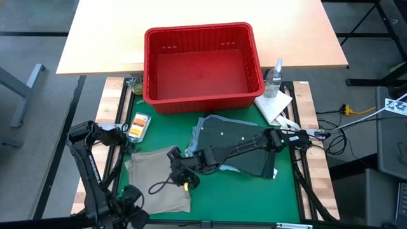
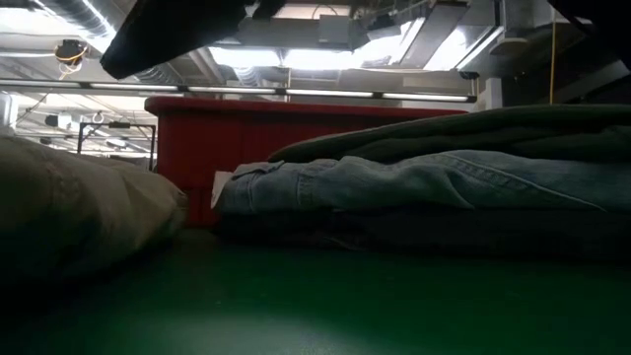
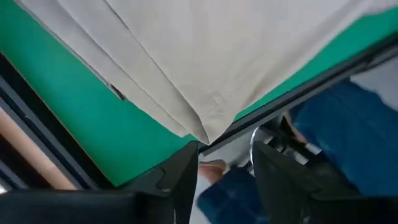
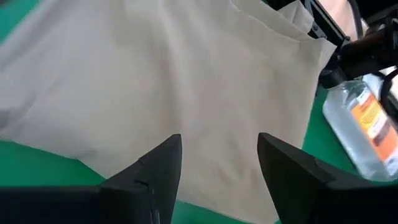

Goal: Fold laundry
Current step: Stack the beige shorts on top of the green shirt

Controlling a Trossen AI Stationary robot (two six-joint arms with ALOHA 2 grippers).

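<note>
1. Laundry, position: the beige khaki piece (image 1: 156, 181) lies flat on the green mat (image 1: 241, 197), at the near left part of the table. The other garments form one stack at the centre right, just in front of the red basket (image 1: 202, 32). In the low view, the dark olive green piece (image 2: 473, 128) is the top layer, the light blue denim (image 2: 414, 182) lies under it, and a darker layer sits below that; its kind cannot be told

2. Right gripper (image 4: 219, 140): the right arm reaches from the right side across the stack. The fingers stand wide apart above the khaki piece and hold nothing

3. Left gripper (image 3: 225, 146): it is at the near left corner of the khaki piece, beside the mat edge. The fingers are parted with a clear gap. The cloth corner lies just beyond the tips, not between them

4. Labels: a clear bottle with an orange label (image 4: 357, 124) lies on the mat beside the far edge of the khaki piece. The writing on it cannot be read

5. Other items: a spray bottle (image 1: 275, 75) stands to the right of the basket, next to a white cloth (image 1: 275, 105)
</note>
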